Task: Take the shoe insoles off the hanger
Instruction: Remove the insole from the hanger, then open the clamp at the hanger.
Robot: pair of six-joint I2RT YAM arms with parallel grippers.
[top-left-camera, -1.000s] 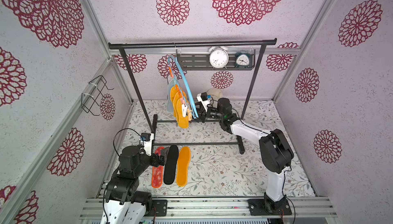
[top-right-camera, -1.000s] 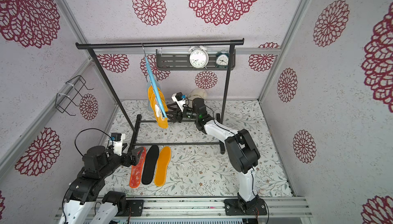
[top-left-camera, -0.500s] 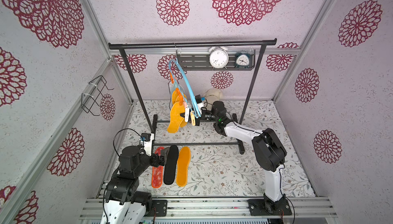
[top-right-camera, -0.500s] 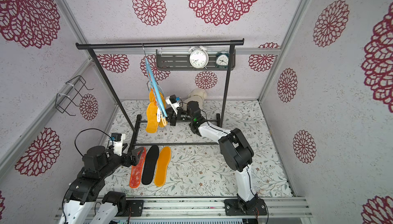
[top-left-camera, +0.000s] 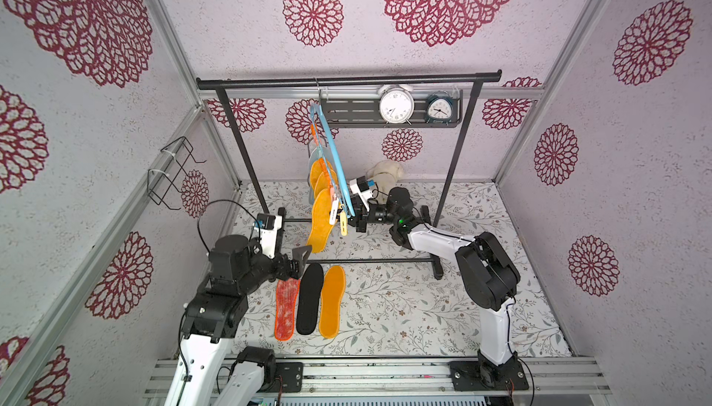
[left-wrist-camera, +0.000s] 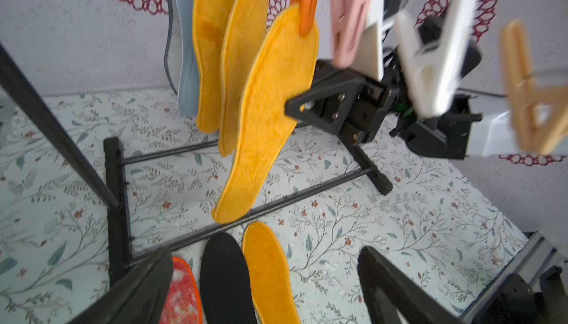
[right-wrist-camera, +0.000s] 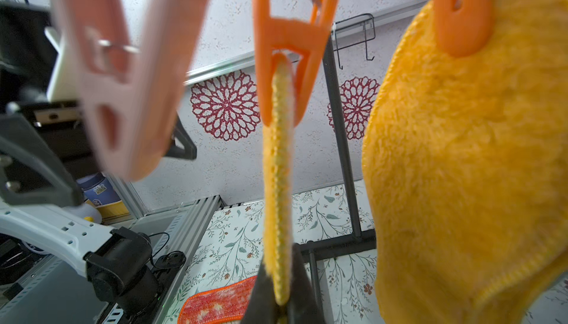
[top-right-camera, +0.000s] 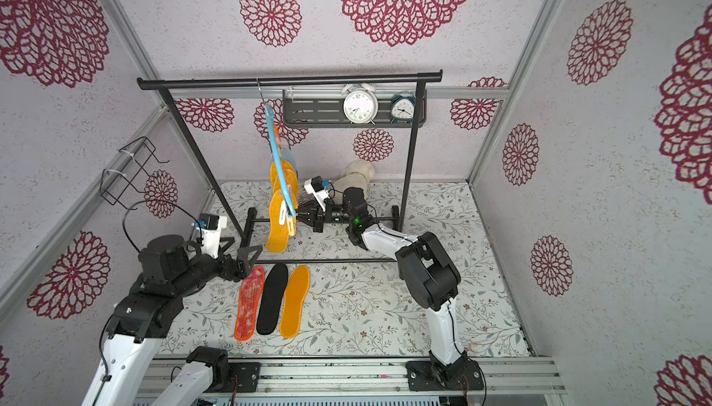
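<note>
The right gripper (right-wrist-camera: 280,302) has its black jaws pinched on the stitched edge of the front insole (left-wrist-camera: 267,116). This fleecy orange-yellow, foot-shaped pad hangs from an orange plastic peg (right-wrist-camera: 289,45) on the curved light-blue hanger (top-left-camera: 336,157). Behind it hang two more fleecy orange-yellow insoles (left-wrist-camera: 212,45) and a smooth pale grey-blue insole (left-wrist-camera: 186,61). The left gripper (top-right-camera: 239,249) hangs with its jaws wide apart. It is near three pads lying side by side on the floral mat (top-left-camera: 404,300): the mottled red insole (top-left-camera: 286,307), the black insole (top-left-camera: 309,300) and the floor orange-yellow insole (top-left-camera: 332,300).
</note>
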